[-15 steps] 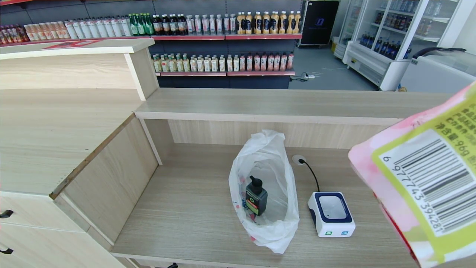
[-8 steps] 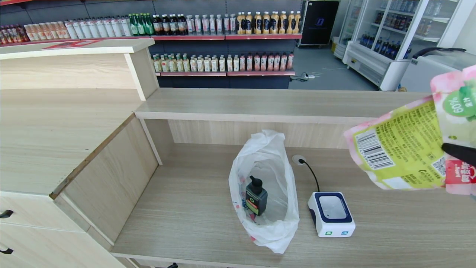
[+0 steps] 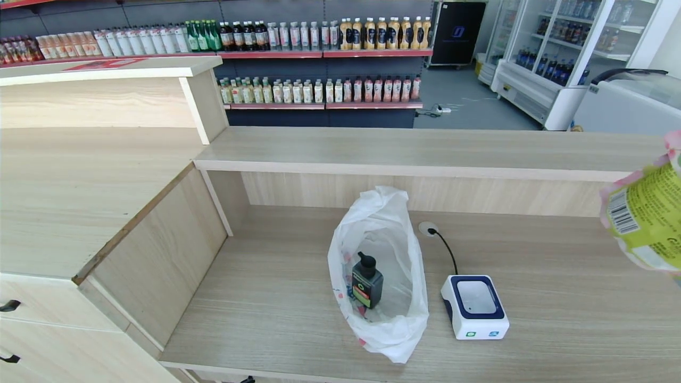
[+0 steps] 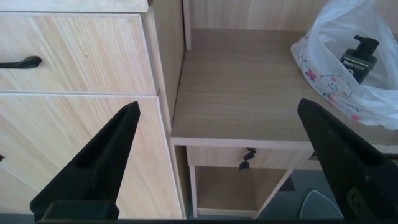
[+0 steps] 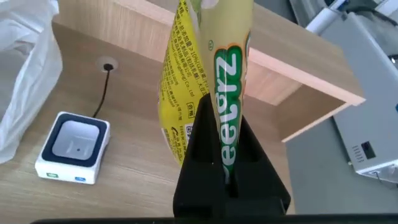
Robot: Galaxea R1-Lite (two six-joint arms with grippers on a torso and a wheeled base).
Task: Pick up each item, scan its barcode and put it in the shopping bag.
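Since a second before, the pink and yellow-green plastic snack pouch (image 3: 645, 223) had swung away to the head view's right edge, above and well apart from the white and navy box scanner (image 3: 474, 306). The right gripper (image 5: 225, 149) clamped it edge-on between its fingers. The left gripper (image 4: 217, 106) hung spread wide well away from the white plastic shopping bag (image 3: 396, 229), which held a black pump bottle (image 3: 366, 282).
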